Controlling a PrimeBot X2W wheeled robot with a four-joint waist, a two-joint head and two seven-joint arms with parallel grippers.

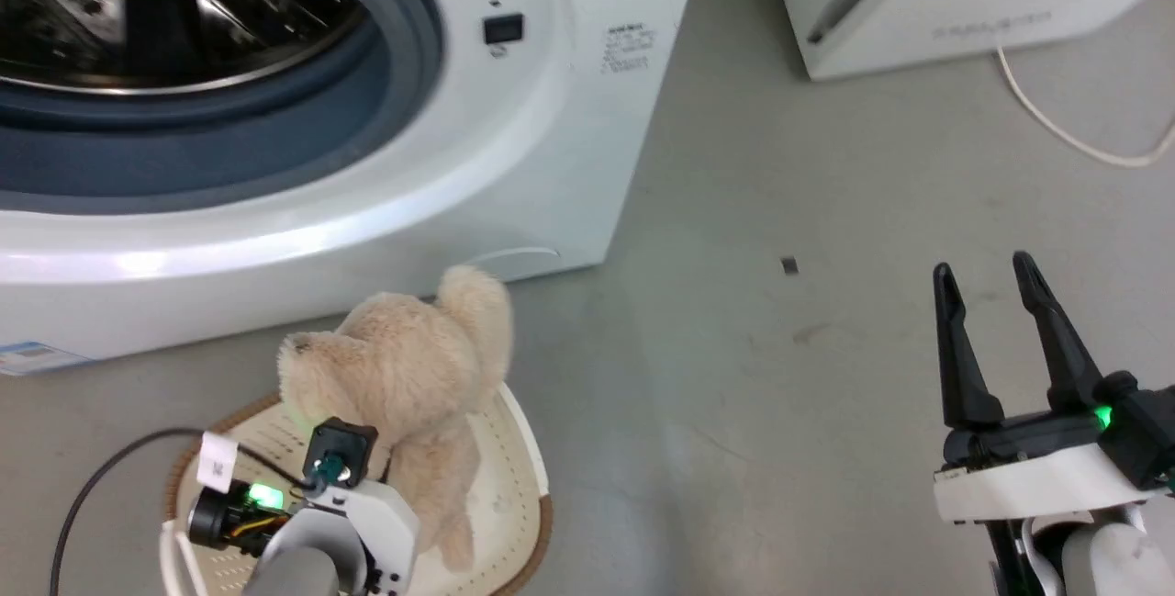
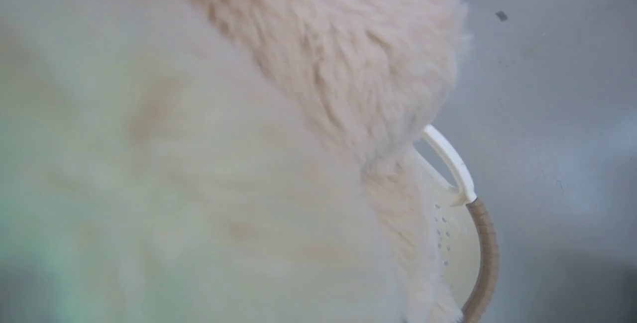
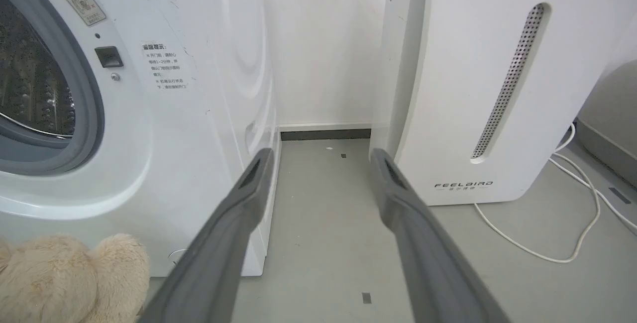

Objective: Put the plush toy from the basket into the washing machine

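Note:
The beige plush toy [image 1: 413, 366] hangs upright just above the cream basket [image 1: 523, 467], one shaggy limb dangling toward the basket bottom. My left gripper [image 1: 358, 431] is buried in its fur from below and shut on it; its fingers are hidden. Fur [image 2: 323, 64] blocks most of the left wrist view, with the basket's brown rim [image 2: 485, 253] and white handle at the right. The washing machine [image 1: 514, 146] stands right behind, its porthole open onto the steel drum [image 1: 184, 8]. My right gripper [image 1: 991, 279] stands open over bare floor, aimed past the washer's right side [image 3: 199, 114].
The white FEELBIRD appliance [image 3: 473, 89] stands right of the washer, with a narrow floor gap between them. A white cable [image 1: 1056, 128] trails over the floor beside it. Grey floor spreads between the basket and my right gripper.

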